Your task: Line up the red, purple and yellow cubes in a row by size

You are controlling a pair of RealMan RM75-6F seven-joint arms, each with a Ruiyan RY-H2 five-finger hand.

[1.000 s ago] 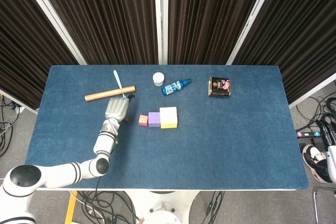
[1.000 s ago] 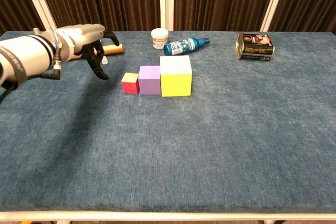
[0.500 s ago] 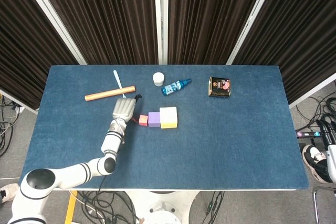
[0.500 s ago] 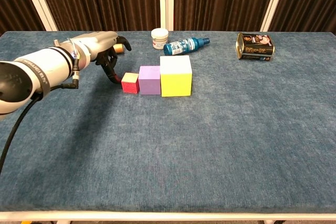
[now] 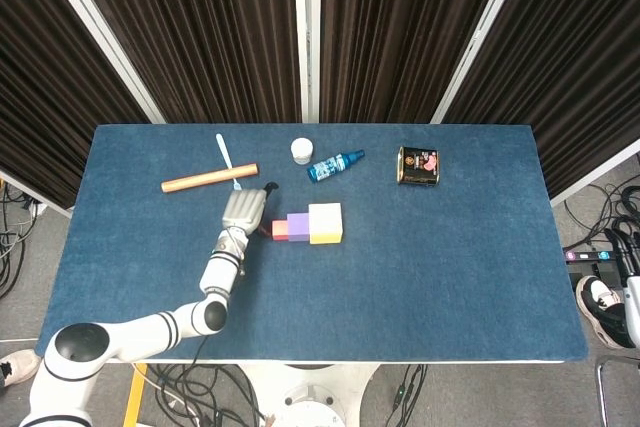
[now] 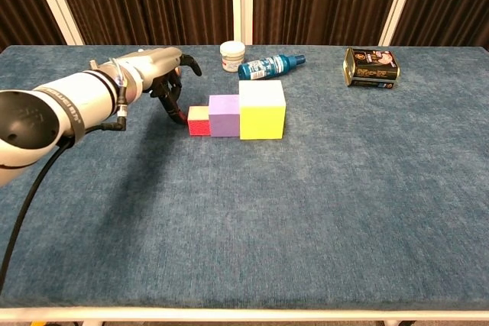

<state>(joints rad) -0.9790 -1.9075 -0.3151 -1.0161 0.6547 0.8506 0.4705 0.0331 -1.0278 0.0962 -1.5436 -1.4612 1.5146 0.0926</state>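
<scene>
Three cubes stand in a touching row on the blue table (image 5: 450, 277): a small red cube (image 5: 279, 231) (image 6: 198, 121) on the left, a mid-sized purple cube (image 5: 298, 227) (image 6: 224, 114) in the middle, a large yellow cube (image 5: 325, 223) (image 6: 262, 109) on the right. My left hand (image 5: 243, 213) (image 6: 163, 82) is just left of the row. Its fingertips (image 6: 176, 112) hang down and touch the red cube's left face, with the thumb stuck out above. It holds nothing. My right hand shows partly at the right edge of the head view.
Behind the cubes lie an orange stick (image 5: 210, 179), a white spoon-like tool (image 5: 226, 157), a white jar (image 5: 302, 150) (image 6: 232, 56), a blue bottle (image 5: 335, 165) (image 6: 271, 66) on its side, and a dark tin (image 5: 418, 165) (image 6: 370, 66) at the right.
My left hand swept right, reached the red cube and pushed it. The whole row shifted slightly right.
</scene>
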